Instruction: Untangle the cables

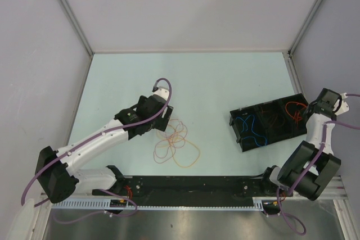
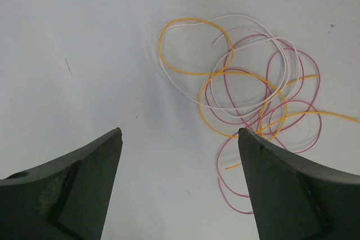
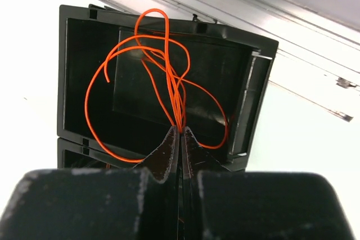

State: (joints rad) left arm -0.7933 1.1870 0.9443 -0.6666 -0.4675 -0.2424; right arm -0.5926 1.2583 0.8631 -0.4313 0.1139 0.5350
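The left claw (image 2: pixel 180 130) has matt black fingers. Ahead of it and to its right, the cables (image 2: pixel 253 94) show three colours: an amber-yellow cable (image 2: pixel 191 19), a dull pink-red cable (image 2: pixel 318 77) and an off-white cable (image 2: pixel 169 74). The tabletop (image 2: pixel 84 54) under them is a plain, very pale mint. The right claw (image 3: pixel 180 130) is black too. A bright orange cable (image 3: pixel 163 66) sits at its tips, in front of a black tray (image 3: pixel 259 82). A blue cable (image 1: pixel 251 127) lies in the tray compartment farthest from that claw.
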